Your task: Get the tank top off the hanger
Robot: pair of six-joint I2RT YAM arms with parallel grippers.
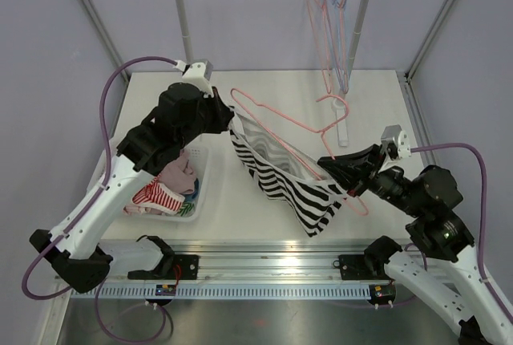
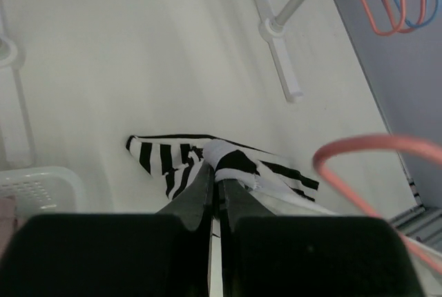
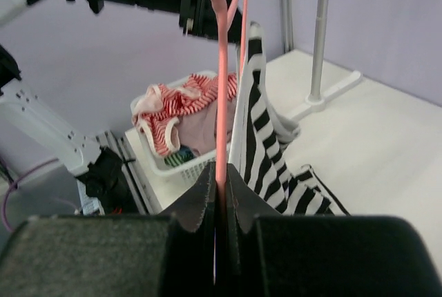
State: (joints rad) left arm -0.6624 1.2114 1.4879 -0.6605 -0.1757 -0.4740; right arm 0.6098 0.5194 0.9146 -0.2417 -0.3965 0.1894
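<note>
Tank top: one, black-and-white striped tank top; it hangs above the middle of the counter, strung between the two arms; its lower end appears to reach the surface, though I cannot tell for sure

Hanger: one pink hanger in play, tilted, hook toward the back; the garment looks partly threaded on it, so removal is not yet done

Left fingers: the left fingers are clenched on a fold of striped fabric at the garment's upper edge

Right fingers: the right fingers are pinched on the pink wire, grasping the hanger and not the cloth

Step in hand: drawing the fabric off the hanger's arm

Doing it well: hold the wire steady as the anchor; lead the cloth along the hanger's arm toward its free end instead of tugging square against it; lift the strap over the tip before pulling away; mind the hook near the right fingers, which could snag

Risk: cloth slipping from a thin pinch; wire twisting in its grip

Spare hangers: spare hangers on the rail of the rack; three, as far as I can tell

Basket: one white basket beside the left arm; several garments inside, count unclear

Arms: two
</note>
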